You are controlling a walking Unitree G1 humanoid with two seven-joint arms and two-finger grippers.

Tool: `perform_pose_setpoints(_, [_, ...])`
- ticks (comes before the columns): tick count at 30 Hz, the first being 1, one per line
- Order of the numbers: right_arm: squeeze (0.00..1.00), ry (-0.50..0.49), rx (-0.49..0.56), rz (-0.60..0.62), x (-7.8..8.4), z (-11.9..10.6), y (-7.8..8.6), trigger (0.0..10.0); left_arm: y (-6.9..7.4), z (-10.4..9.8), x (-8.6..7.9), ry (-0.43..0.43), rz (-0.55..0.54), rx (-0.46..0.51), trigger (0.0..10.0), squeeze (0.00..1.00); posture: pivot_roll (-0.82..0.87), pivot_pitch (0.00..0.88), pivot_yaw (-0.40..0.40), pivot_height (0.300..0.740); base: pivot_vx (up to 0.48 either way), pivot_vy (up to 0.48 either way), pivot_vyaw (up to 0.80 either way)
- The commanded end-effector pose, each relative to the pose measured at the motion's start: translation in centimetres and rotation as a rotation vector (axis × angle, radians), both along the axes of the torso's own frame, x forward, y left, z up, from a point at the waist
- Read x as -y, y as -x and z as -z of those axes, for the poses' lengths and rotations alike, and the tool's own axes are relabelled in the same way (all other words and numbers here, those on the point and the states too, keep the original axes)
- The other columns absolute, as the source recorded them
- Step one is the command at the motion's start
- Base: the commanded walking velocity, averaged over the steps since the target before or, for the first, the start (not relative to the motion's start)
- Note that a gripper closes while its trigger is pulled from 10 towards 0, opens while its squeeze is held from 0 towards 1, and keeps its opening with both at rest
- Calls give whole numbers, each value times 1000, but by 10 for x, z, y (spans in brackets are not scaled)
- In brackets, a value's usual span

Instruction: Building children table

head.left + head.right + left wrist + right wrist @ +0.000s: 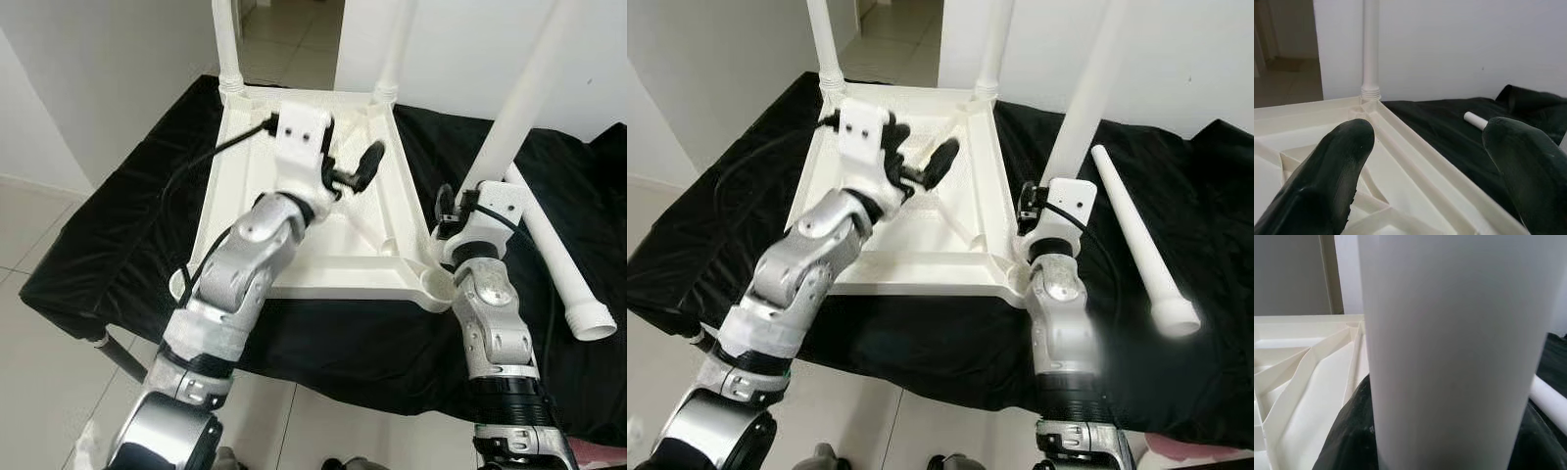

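2 legs point(229, 44) stand in the far corners of the upturned tabletop point(323, 264) under the spread left gripper point(345, 171). Right gripper point(453, 211) pinches a 3rd leg point(524, 98); beside it lies a loose leg point(558, 259).

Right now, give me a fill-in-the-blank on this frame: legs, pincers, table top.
1. The upside-down white plastic table top lies on a ____ cloth.
2. The right pincer is shut on a white plastic ____ held upright.
3. The left pincer hovers over the table top with its fingers ____.
4. The loose white tapered leg lies on the cloth to the robot's ____.

Missing words: black; leg; open; right
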State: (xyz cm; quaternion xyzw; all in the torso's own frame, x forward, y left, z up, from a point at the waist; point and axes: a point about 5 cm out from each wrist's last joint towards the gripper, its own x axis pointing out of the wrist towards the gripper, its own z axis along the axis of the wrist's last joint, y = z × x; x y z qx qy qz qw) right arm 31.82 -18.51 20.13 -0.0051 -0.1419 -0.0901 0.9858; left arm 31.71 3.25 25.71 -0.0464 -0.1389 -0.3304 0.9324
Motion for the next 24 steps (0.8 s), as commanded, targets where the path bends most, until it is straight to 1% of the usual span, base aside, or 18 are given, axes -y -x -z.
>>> perform_pose_setpoints(1, [0, 0, 24, 8, 4, -3, 4, 10000, 11, 1, 8, -52, 175, 58, 10000, 0, -39, 99, -10, 740, 0, 0, 0])
perform_pose_setpoints(3, [0, 8, 28, 5, 6, -3, 7, 10000, 16, 6, 6, -71, 193, 74, 10000, 0, -35, 100, -8, 740, 0, 0, 0])
perform_pose_setpoints(6, [0, 15, 29, 4, 6, -3, 8, 10000, 17, 8, 6, -80, 198, 81, 10000, 0, -33, 101, -8, 740, 0, 0, 0])
perform_pose_setpoints(7, [0, 34, 28, -20, 5, -1, 11, 10000, 20, 11, 5, -100, 205, 95, 10000, 0, -23, 104, -9, 740, 0, 0, 0])
perform_pose_setpoints(8, [0, 34, 28, -20, 5, -1, 11, 10000, 20, 11, 5, -100, 205, 95, 10000, 0, -23, 104, -9, 740, 0, 0, 0])
perform_pose_setpoints(9, [0, 57, 31, -35, 4, 0, 13, 10000, 22, 15, 4, -115, 222, 91, 10000, 0, -18, 105, -10, 740, 0, 0, 0])
perform_pose_setpoints(10, [0, 57, 31, -35, 4, 0, 13, 10000, 22, 15, 4, -115, 222, 91, 10000, 0, -18, 105, -10, 740, 0, 0, 0])
perform_pose_setpoints(12, [0, 86, 24, -61, 2, 6, 19, 10000, 26, 27, 3, -158, 257, 76, 10000, 0, -7, 109, -11, 740, 0, 0, 0])
perform_pose_setpoints(13, [0, 86, 24, -61, 2, 6, 19, 10000, 26, 27, 3, -158, 257, 76, 10000, 0, -7, 109, -11, 740, 0, 0, 0])
perform_pose_setpoints(15, [0, 89, 7, -84, 1, 13, 25, 10000, 33, 38, 3, -210, 306, 74, 10000, 0, -3, 110, -11, 740, 0, 0, 0])
perform_pose_setpoints(16, [0, 89, 7, -84, 1, 13, 25, 10000, 33, 38, 3, -210, 306, 74, 10000, 0, -3, 110, -11, 740, 0, 0, 0])
perform_pose_setpoints(17, [0, 88, -7, -91, 1, 18, 27, 10000, 39, 45, 3, -236, 339, 65, 10000, 0, -1, 112, -11, 740, 0, 0, 0])
perform_pose_setpoints(22, [0, 90, -15, -103, 1, 21, 30, 10000, 42, 50, 3, -248, 358, 61, 10000, 0, 1, 116, -8, 740, 0, 0, 0])
perform_pose_setpoints(24, [0, 99, -17, -129, -1, 25, 34, 10000, 46, 59, 0, -282, 383, 50, 10000, 0, 1, 120, -4, 740, 0, 0, 0])
